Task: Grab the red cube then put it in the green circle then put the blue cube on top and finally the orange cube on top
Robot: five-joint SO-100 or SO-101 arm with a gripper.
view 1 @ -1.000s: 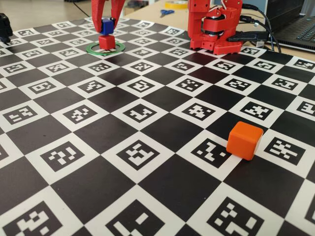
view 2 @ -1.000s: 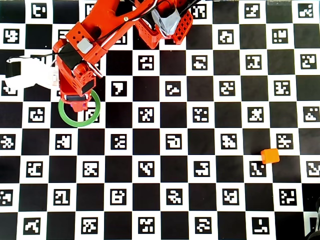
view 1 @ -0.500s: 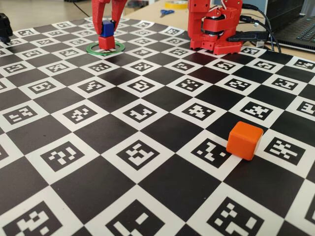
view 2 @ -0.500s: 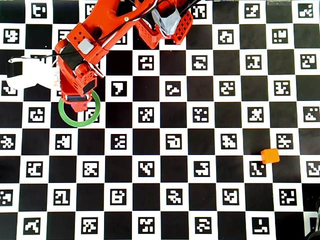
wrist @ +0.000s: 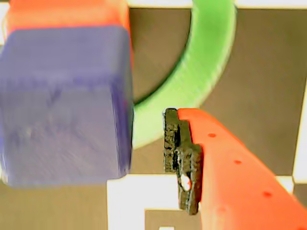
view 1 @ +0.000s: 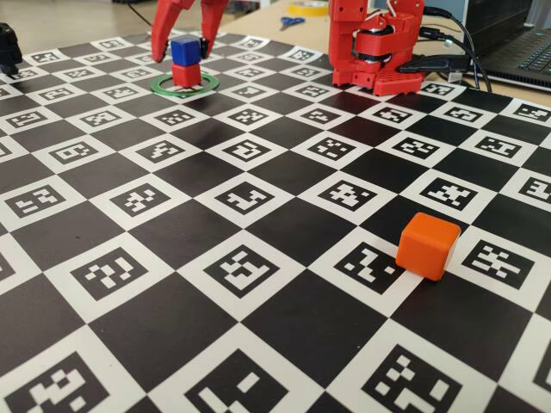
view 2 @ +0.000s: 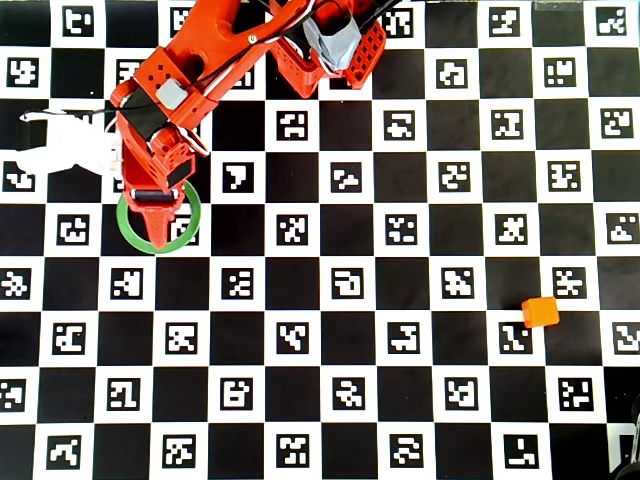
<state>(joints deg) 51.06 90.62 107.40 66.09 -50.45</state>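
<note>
In the fixed view: blue cube (view 1: 185, 50) stacked squarely on red cube (view 1: 186, 74), both inside green circle (view 1: 184, 84) at the far left of the checkered marker board (view 1: 258, 215). Gripper (view 1: 182, 41) spread wide around the stack, one finger (view 1: 165, 27) to the left and the other to the right, neither touching the blue cube. Orange cube (view 1: 428, 245) alone on a white square near the front right, well apart from the stack. Red arm base (view 1: 376, 47) at the back, with a pair of scissors (view 1: 292, 21) on the table behind. In the wrist view: blue cube (wrist: 64, 103) large and blurred at left, a strip of red cube (wrist: 67, 13) showing above it, green circle (wrist: 192, 76) arcing past; one finger's dark pad (wrist: 180, 158) just right of the blue cube with a clear gap between. In the overhead view: arm (view 2: 190, 80) covering the stack, green circle (view 2: 185, 232) showing around the gripper (view 2: 156, 225), jaw state not readable here; orange cube (view 2: 541, 312) far to the right.
</note>
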